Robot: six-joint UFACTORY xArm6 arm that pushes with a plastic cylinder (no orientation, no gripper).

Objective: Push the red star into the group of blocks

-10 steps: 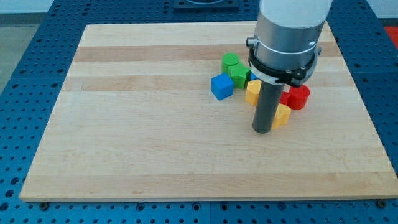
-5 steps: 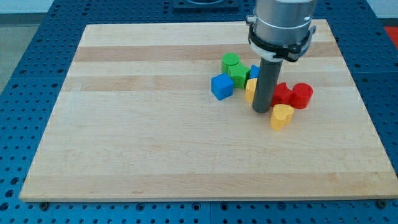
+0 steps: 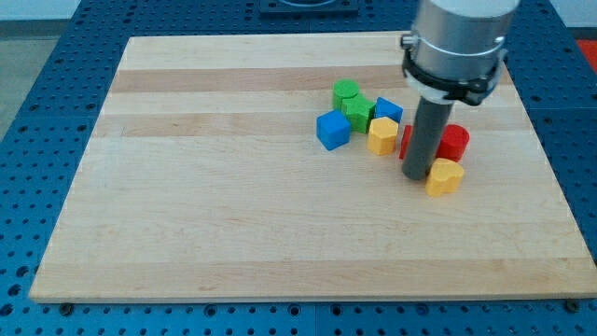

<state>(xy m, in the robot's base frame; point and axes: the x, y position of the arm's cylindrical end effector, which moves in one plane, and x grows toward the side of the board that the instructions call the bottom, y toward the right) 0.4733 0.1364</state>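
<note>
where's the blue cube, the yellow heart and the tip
blue cube (image 3: 333, 129): camera view, on its top face
yellow heart (image 3: 445, 175): camera view, on its top face
my tip (image 3: 415, 175): camera view, rod's very end

block cluster (image 3: 373, 121) on board's (image 3: 233, 187) right half

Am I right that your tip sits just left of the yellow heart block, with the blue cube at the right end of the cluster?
Not quite: the camera view shows the blue cube at the cluster's left end. My tip does sit just left of the yellow heart block.
</note>
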